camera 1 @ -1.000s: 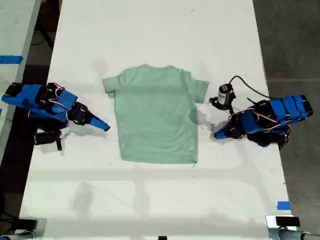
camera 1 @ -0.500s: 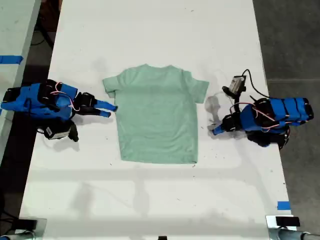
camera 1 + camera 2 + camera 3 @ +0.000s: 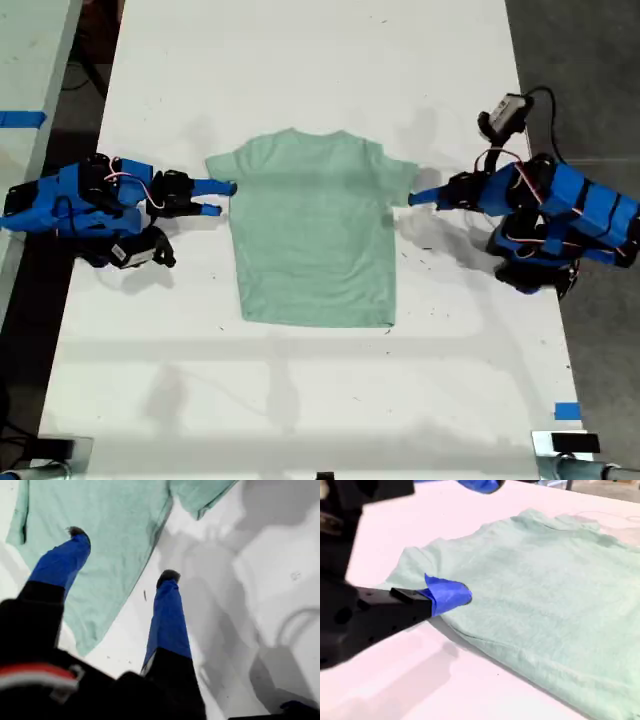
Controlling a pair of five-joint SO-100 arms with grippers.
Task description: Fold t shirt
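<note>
Arms low, outstretched; my first gripper (jaws apart) at t shirt.

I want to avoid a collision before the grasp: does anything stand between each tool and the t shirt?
Nothing visible does. My first tool is open, with one finger over the shirt edge. My second tool is at a sleeve. Only bare table lies around the shirt.

Bright, even light; soft shadows

t shirt hem cropped — second gripper's jaw gap hidden
</note>
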